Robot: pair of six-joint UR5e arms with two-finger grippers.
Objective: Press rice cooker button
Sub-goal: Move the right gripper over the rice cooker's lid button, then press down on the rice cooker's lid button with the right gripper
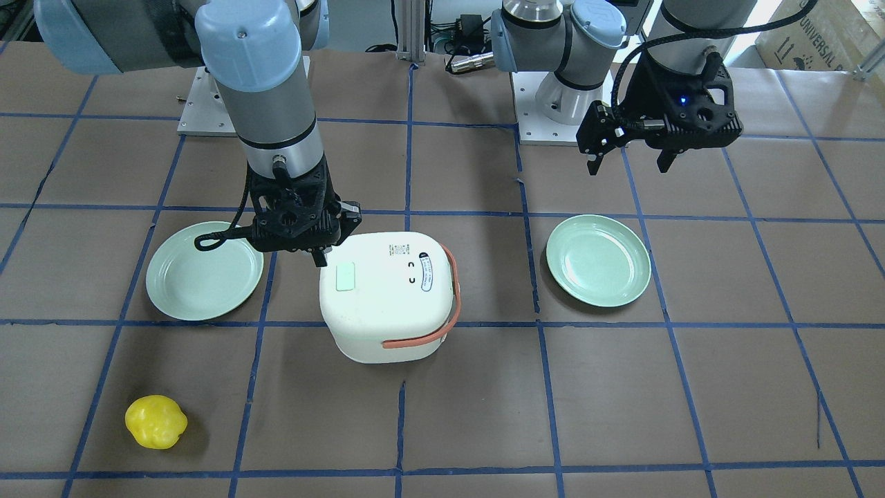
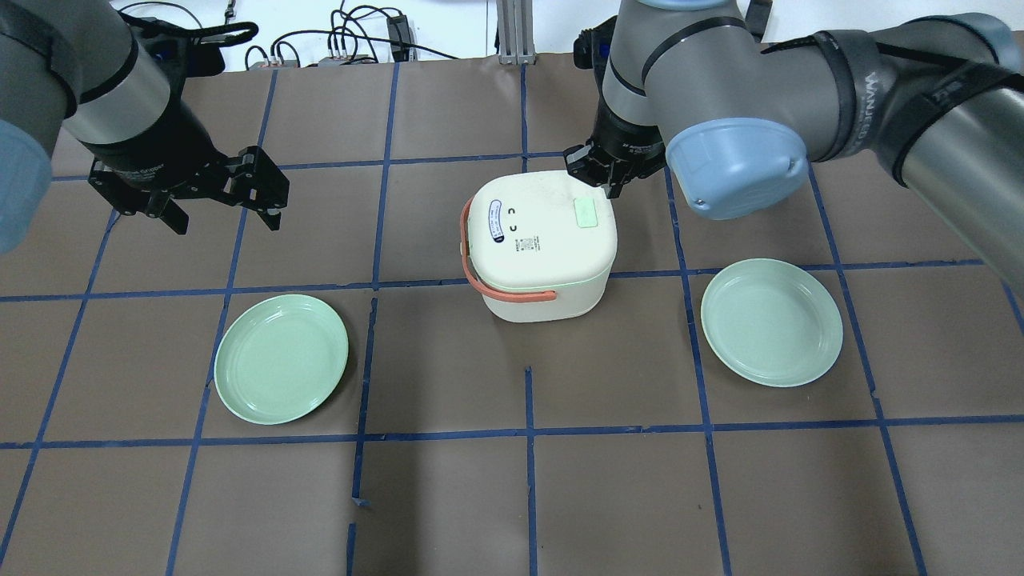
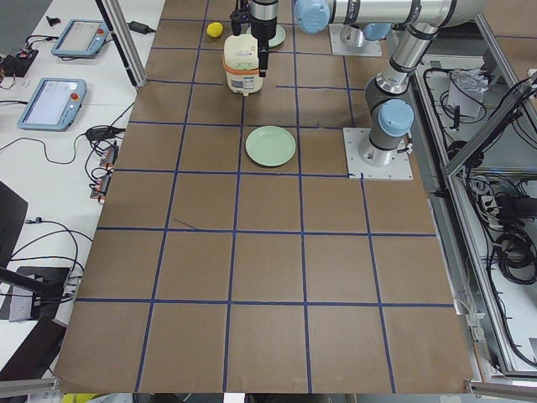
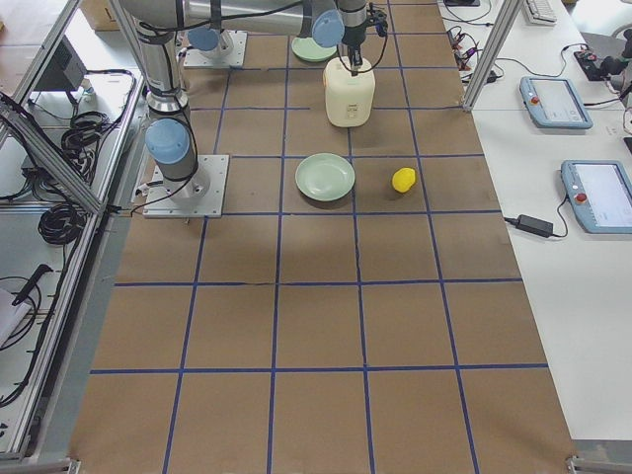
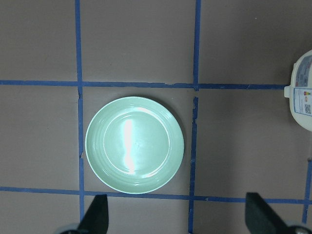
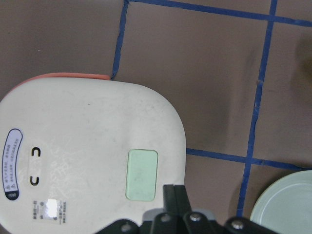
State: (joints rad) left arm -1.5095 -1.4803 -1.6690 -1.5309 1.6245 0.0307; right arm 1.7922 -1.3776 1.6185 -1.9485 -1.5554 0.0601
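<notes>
Table [image 2: 448,496]: brown paper with a blue tape grid. Cardboard box [image 1: 805,34] behind it reads "UNIVERSAL". Rice cooker [image 2: 540,240] sits mid-table, lid shut, between left plate [image 2: 281,358] and right plate [image 2: 771,322]. Left gripper [image 2: 226,224]: fingers spread, holding nothing, well apart from the cooker. Right gripper [image 6: 174,191]: fingers pressed together, tip at the lid edge just beside the green button [image 6: 142,174]; contact unclear. Lid label print is too small to read.

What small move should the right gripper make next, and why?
Probably nudge the right gripper sideways over the pale green button: its closed fingers sit just beside it, at the edge of the rice cooker, so pressing here would miss.
</notes>
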